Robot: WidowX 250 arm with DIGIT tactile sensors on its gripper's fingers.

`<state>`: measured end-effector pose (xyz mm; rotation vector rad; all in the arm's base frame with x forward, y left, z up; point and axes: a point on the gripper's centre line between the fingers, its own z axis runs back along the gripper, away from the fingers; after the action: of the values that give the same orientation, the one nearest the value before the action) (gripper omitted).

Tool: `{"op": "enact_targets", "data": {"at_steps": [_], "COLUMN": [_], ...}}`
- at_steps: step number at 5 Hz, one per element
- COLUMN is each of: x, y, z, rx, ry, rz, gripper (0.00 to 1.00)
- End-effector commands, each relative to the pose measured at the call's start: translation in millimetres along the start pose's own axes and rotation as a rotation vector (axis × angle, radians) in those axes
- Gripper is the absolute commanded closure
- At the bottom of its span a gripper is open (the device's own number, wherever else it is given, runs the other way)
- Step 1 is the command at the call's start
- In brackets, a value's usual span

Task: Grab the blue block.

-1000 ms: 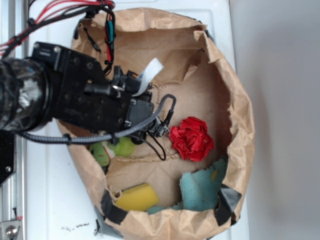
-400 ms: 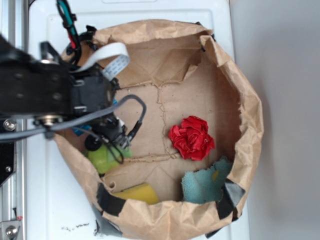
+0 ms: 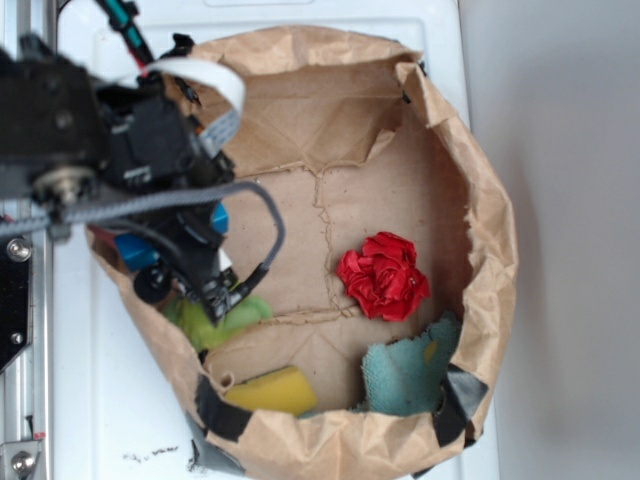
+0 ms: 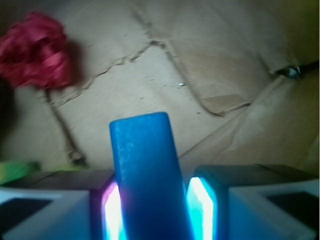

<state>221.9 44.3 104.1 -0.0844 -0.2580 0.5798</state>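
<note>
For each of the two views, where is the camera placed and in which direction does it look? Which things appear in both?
Exterior: sits above, looking straight down into the paper bag; the black arm covers the left side.
Wrist: rides just behind the gripper, looking forward over the bag floor; its two fingers clamp the blue block.
Shared: the blue block, partly hidden from above, and the red paper flower.

Lab rig; metal rail (image 3: 25, 400); white tabletop (image 3: 110, 420)
</note>
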Motion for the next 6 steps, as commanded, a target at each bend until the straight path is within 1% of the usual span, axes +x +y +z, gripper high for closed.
{"op": "enact_targets", "data": {"at_steps": [1,2,3,4,5,6], "x": [19.0,20.2,24.5,32.8,47.8,55.5], "y": [-13.2,-18.4,-26.5,-44.5,-63.9,-69.2], "z": [57.1,74.8,82.3,79.8,64.5,54.9], "rx": [-0.014,-0.068,-0.092,-0.063,-0.008,-0.001], "ry": [-0.120,-0.152,-0.160,-0.112,-0.079,-0.094], "rz": [-0.178,-0.293,-0.349,-0.367,-0.341,-0.288], "gripper": [1.00,1.00,1.00,1.00,1.00,1.00]}}
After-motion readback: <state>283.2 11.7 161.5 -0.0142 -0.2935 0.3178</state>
